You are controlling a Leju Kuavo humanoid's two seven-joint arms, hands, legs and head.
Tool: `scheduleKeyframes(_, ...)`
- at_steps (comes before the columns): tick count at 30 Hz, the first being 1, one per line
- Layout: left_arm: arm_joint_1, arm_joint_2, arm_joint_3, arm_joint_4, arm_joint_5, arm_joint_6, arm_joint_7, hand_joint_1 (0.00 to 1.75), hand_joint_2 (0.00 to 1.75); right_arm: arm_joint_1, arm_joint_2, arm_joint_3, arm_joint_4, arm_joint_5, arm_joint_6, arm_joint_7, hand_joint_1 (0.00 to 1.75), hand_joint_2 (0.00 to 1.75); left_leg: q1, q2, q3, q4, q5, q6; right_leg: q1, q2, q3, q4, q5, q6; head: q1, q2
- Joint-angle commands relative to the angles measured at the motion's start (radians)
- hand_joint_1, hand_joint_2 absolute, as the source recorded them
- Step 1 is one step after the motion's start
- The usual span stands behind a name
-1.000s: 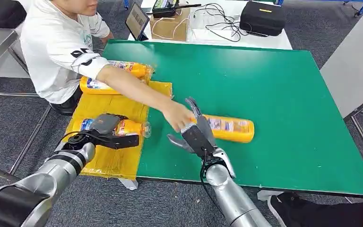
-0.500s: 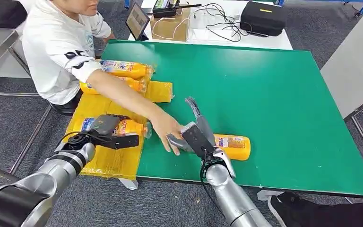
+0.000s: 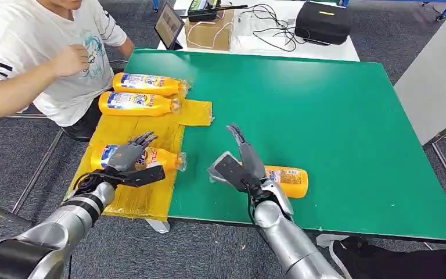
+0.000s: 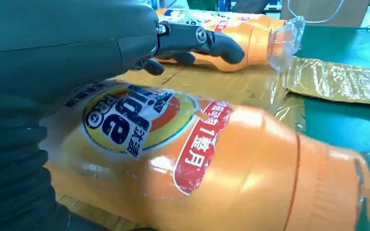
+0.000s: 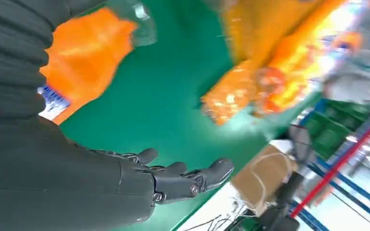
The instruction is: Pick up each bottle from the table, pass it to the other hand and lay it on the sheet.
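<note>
Now the right hand [image 3: 239, 165], fingers spread and empty, hovers over the bottle [image 3: 284, 180] near the table's [image 3: 348, 116] front edge; next it must close around it. The left hand [image 3: 129, 156], fingers apart, hovers over a bottle on the sheet [image 3: 145, 200].

Three orange bottles [image 3: 145, 85] [image 3: 136, 103] [image 3: 145, 157] lie on their sides on the yellow sheet [image 3: 142, 197]. A fourth bottle [image 3: 287, 180] lies on the green table [image 3: 348, 128].

Across the green desk [image 3: 337, 116] I see a person in a white shirt [image 3: 40, 52] seated at its far left corner. Beyond the desk stand a tablet [image 3: 168, 25], a cardboard box [image 3: 210, 32], tangled cables [image 3: 267, 29] and a black case [image 3: 323, 22].
</note>
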Motion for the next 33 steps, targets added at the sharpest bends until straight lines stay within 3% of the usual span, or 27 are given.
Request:
scheduleKeyframes(1,0.035,0.006,0.087,0.012,0.023,0.001,-0.028,0.0,1.75,-0.054,-0.154,0.082,0.088,0.151,0.022,0.114,0.0,1.75,0.001,0.001,0.005,-0.001,-0.001,-0.001,0.001,0.0,0.005,-0.001,-0.001,-0.002,0.0,0.0)
scheduleKeyframes(10,0.072,-0.012,0.208,-0.034,0.156,0.013,-0.174,0.0,1.75,-0.048,-0.232,0.047,0.117,0.224,0.078,0.157,0.0,1.75,0.0,0.001,0.003,-0.001,-0.001,-0.001,0.001,0.0,0.003,-0.001,-0.001,-0.001,0.0,0.0)
scheduleKeyframes(15,0.136,-0.041,0.333,-0.218,0.501,-0.283,-0.221,0.0,1.75,-0.015,-0.274,0.044,0.079,0.269,0.128,0.186,0.0,1.75,0.001,0.0,0.003,0.0,-0.001,-0.001,0.001,-0.001,0.003,-0.001,-0.001,-0.001,0.0,0.0)
scheduleKeyframes(19,0.124,-0.065,0.41,-0.205,0.691,-0.475,-0.221,0.0,1.75,0.019,-0.33,0.045,0.024,0.303,0.179,0.234,0.0,1.75,0.001,-0.001,0.005,0.0,-0.002,-0.001,0.002,-0.002,0.006,-0.002,-0.002,-0.002,0.0,0.0)
scheduleKeyframes(21,0.105,-0.074,0.443,-0.173,0.754,-0.578,-0.221,0.0,1.75,0.018,-0.356,0.037,0.028,0.261,0.266,0.221,0.0,1.75,0.001,-0.002,0.002,0.0,-0.001,-0.001,0.001,-0.002,0.002,-0.001,-0.001,-0.001,0.0,0.0)
scheduleKeyframes(25,0.086,-0.088,0.456,-0.159,0.791,-0.652,-0.216,0.0,1.75,0.016,-0.385,0.043,0.037,0.264,0.284,0.224,0.0,1.75,0.001,-0.004,0.003,0.001,-0.001,-0.001,0.001,-0.005,0.004,-0.001,-0.002,-0.001,0.0,0.0)
scheduleKeyframes(33,0.089,-0.09,0.455,-0.167,0.796,-0.663,-0.213,0.0,1.75,0.016,-0.391,0.056,0.032,0.274,0.299,0.239,0.0,1.75,0.001,-0.001,0.005,0.001,-0.002,-0.001,0.002,-0.003,0.005,-0.001,-0.002,-0.002,0.0,0.0)
